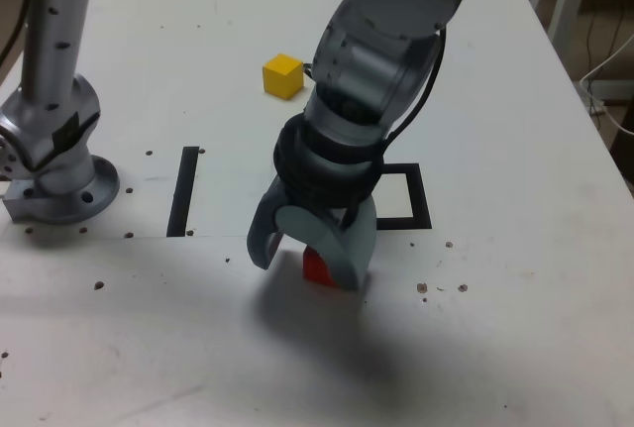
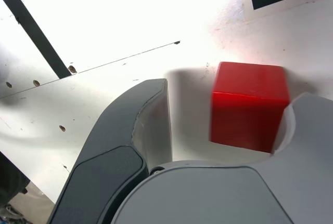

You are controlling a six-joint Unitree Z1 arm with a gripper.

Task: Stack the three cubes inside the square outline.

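Outside the square outline [image 1: 424,195], red cube [image 2: 250,105] between wide-open tool [image 2: 223,125] jaws, ungripped.

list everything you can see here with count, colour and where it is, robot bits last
red cube: 1, red, on the table in front of the square outline, between the hand's open fingers, against one and apart from the other
yellow cube: 1, yellow, alone toward the back of the table
green cube: 0 visible in either view
square outline: 1, black tape, partly hidden behind the arm
tape strip: 1, black, straight, toward the exterior view's left of the outline
table: 1, white, with small holes and dark specks
arm base: 1, silver-grey, at the exterior view's left edge
hand: 1, grey, open, lowered around the red cube
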